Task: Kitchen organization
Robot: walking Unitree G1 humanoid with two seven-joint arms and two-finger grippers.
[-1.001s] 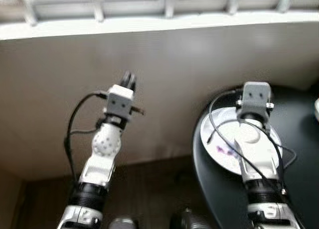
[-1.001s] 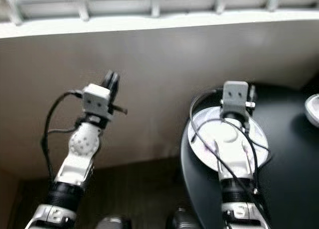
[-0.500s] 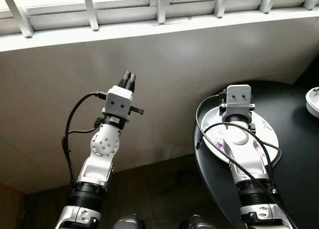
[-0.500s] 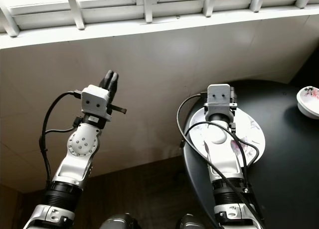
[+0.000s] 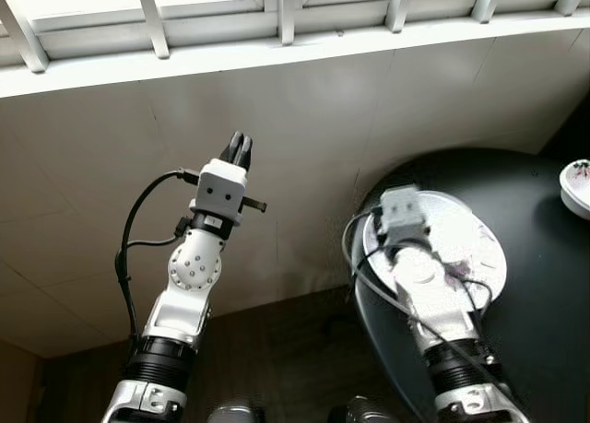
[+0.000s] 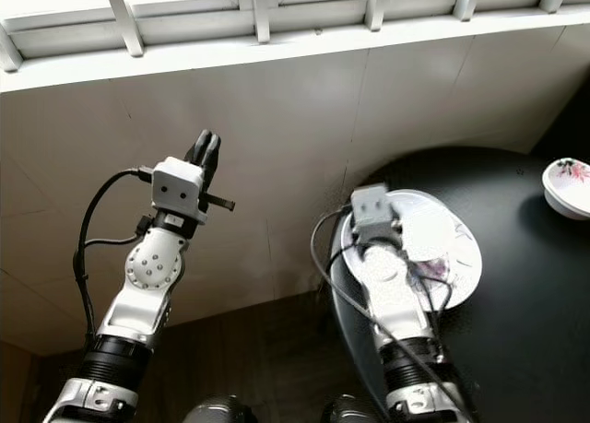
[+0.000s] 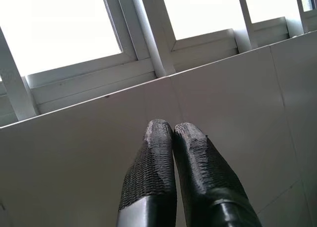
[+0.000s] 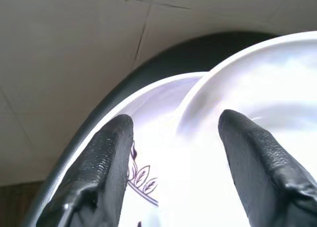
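Plate (image 5: 479, 248), white with a purple leaf print, sits at the near-left edge of the round black table (image 5: 544, 349), rim close to the drop-off. Your right gripper (image 8: 173, 153) is over it with jaws spread wide, one finger (image 8: 106, 158) above the printed rim, the other (image 8: 257, 158) further in; they hold nothing. The right wrist view shows two nested white rims between the fingers, so this may be a bowl on the plate or two stacked plates; you cannot tell which. Judgement: you are lining up for a rim pinch, and the edge position helps since one finger can reach under from off the table. Left gripper (image 5: 238, 150) is raised toward the tiled wall (image 5: 304, 119) below the window (image 5: 277, 8), jaws pressed together and empty, kept clear of the work. A small bowl (image 6: 568, 187) sits well apart at the table's far right edge.
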